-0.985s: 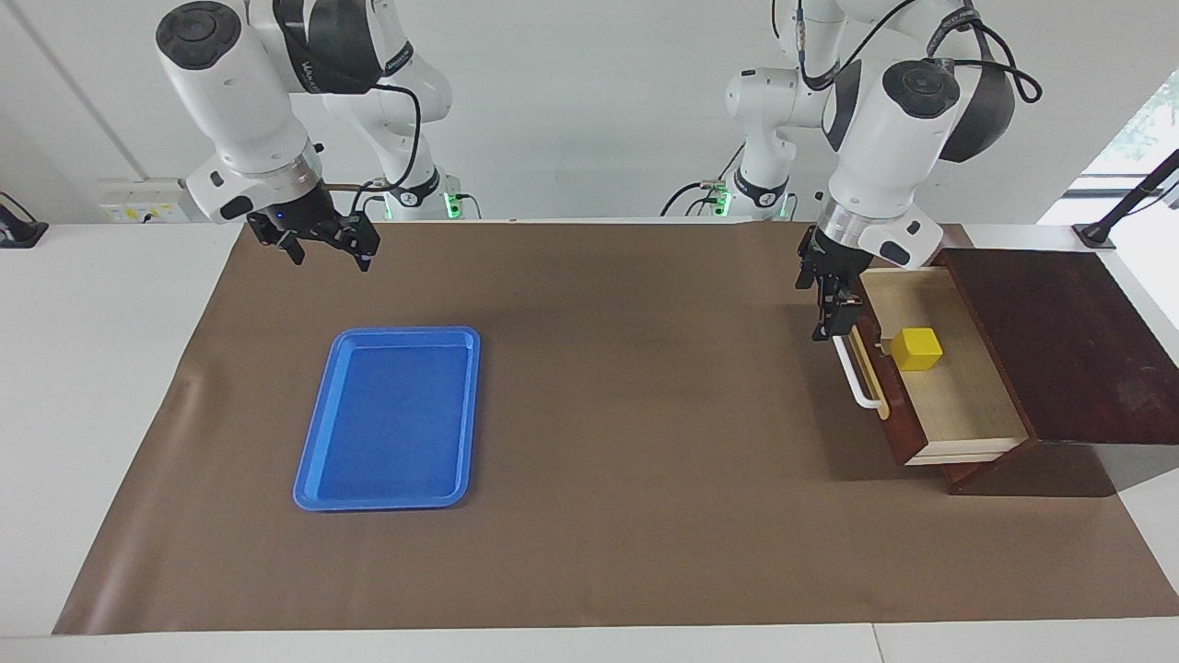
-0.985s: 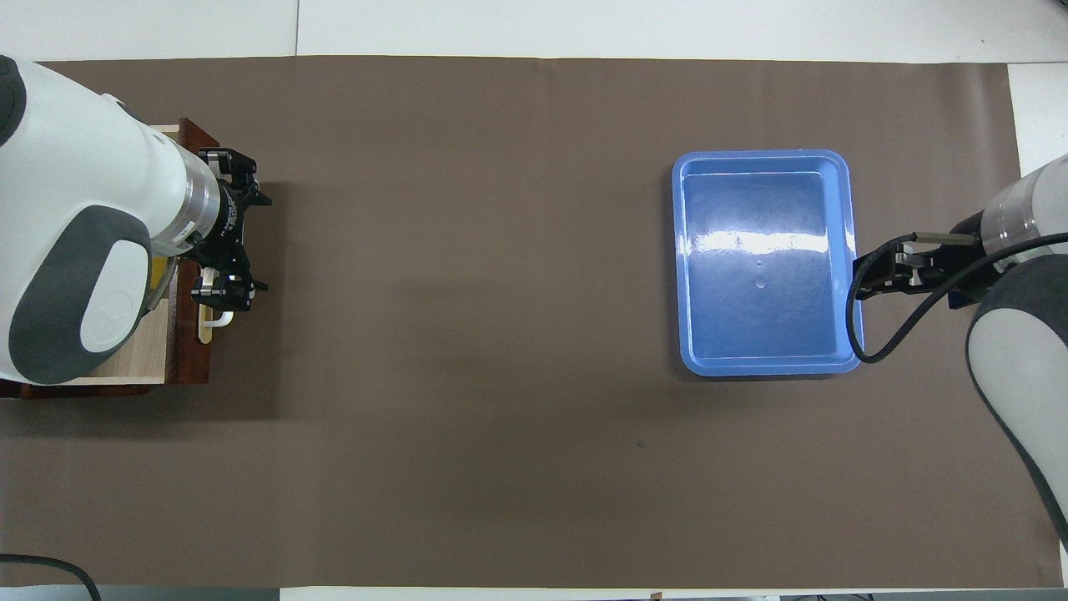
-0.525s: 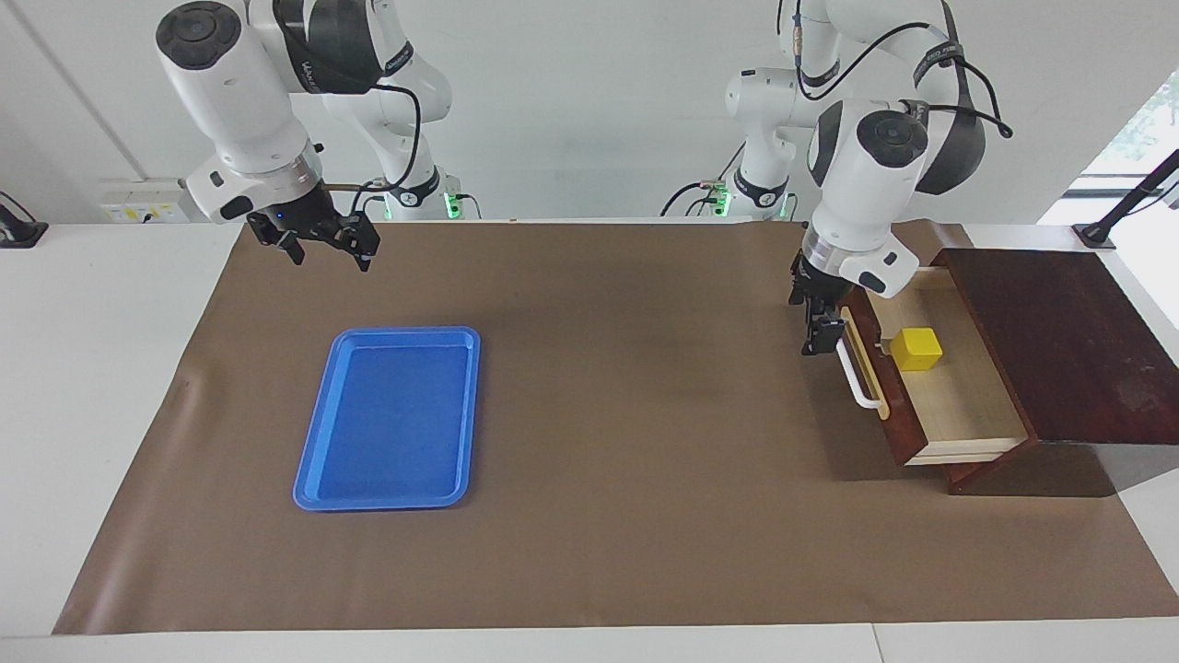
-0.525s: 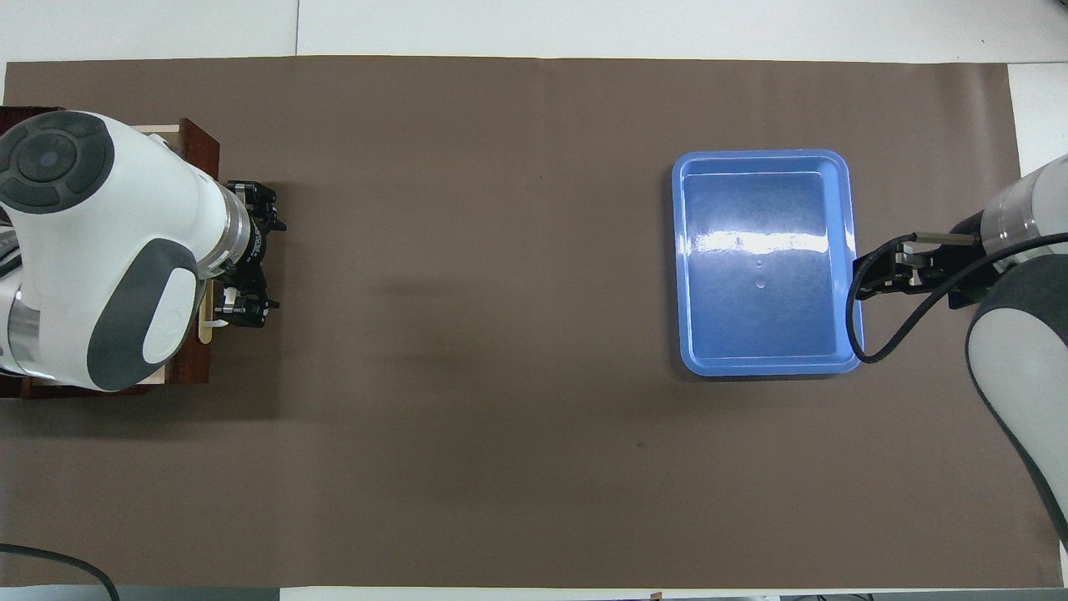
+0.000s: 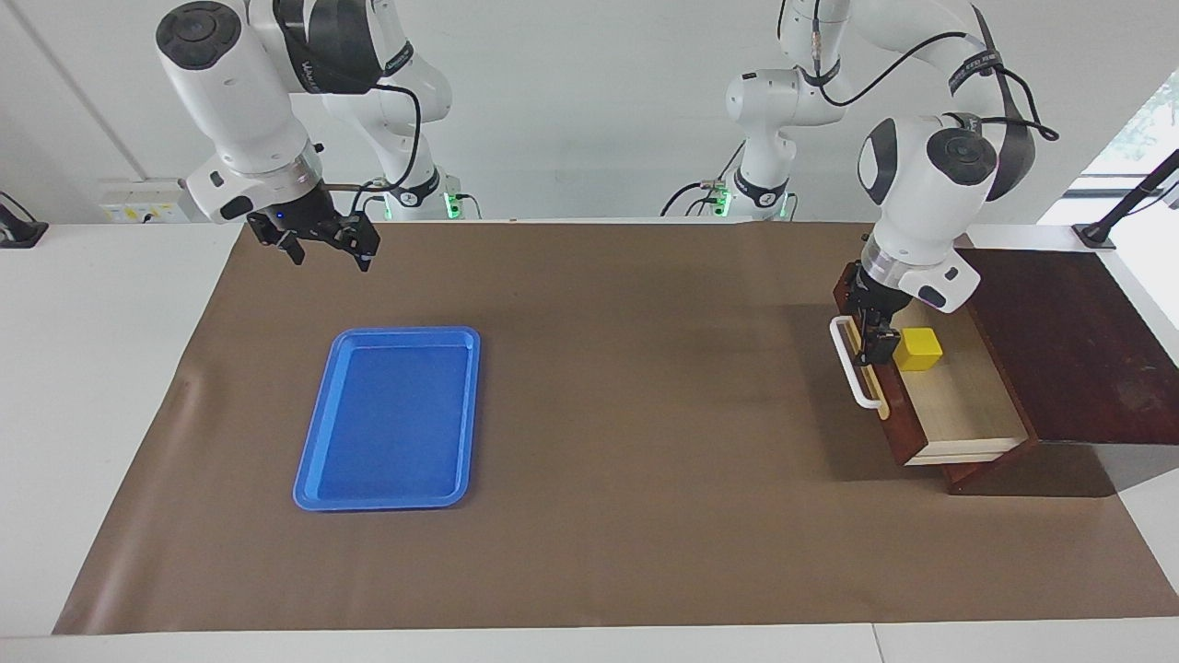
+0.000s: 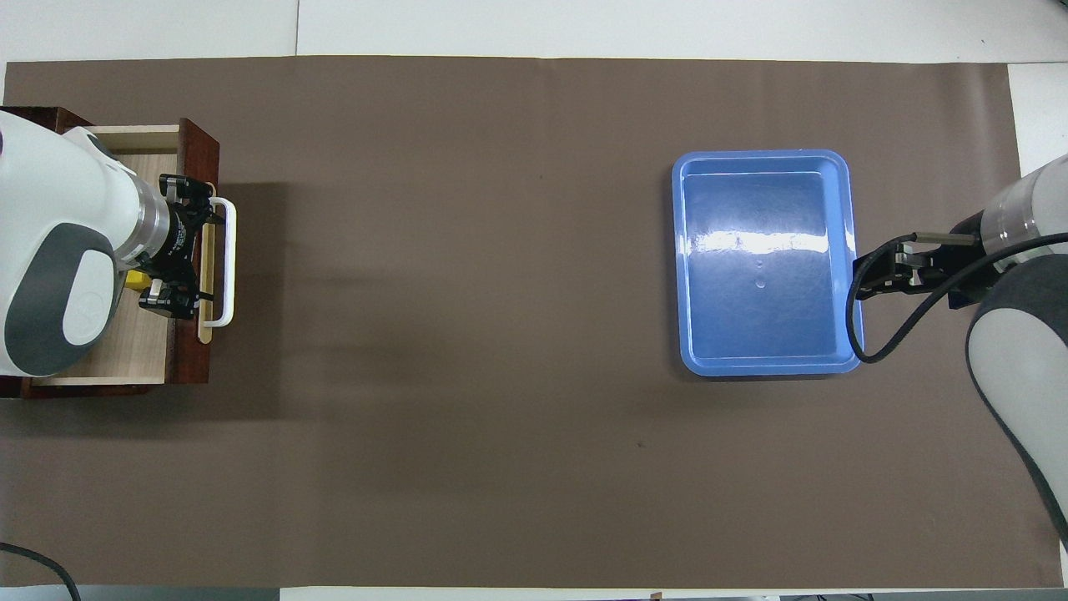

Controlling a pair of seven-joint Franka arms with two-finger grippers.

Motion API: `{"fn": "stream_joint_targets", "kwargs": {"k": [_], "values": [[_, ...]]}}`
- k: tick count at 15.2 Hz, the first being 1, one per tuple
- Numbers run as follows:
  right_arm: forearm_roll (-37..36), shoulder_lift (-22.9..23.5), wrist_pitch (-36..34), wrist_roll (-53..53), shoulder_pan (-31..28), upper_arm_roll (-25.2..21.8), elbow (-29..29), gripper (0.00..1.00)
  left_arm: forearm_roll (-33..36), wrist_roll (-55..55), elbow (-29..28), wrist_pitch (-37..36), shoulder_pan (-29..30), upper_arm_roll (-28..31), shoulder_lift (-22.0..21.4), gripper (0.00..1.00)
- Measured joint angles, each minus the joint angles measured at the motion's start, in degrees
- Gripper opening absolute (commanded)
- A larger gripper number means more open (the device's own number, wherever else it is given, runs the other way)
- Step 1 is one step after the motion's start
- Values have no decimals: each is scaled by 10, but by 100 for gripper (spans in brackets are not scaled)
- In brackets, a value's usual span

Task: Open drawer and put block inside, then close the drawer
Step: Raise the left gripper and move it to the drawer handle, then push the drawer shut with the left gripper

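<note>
We see the drawer (image 5: 930,396) pulled out of its dark box (image 5: 1068,341) at the left arm's end of the tabletop (image 5: 599,460), with the block (image 5: 920,349) resting inside it near the front panel. The left end effector (image 5: 875,333) hangs low over the drawer's front edge, just beside the block and the white handle (image 5: 852,364), its fingers spread and holding nothing. The right end effector (image 5: 322,241) waits in the air, fingers also spread, above the mat near the blue tray (image 5: 391,419).

White arms, grey joints, black cables
</note>
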Motion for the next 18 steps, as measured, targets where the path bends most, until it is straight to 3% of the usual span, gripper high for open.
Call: {"fn": "stream_joint_targets", "kwargs": {"k": [10, 18], "values": [[0, 0, 0, 0, 0, 0, 0, 99, 1, 48, -13, 3, 43, 0, -4, 100], [0, 0, 0, 0, 0, 0, 0, 99, 9, 70, -14, 35, 118, 3, -5, 100]]}}
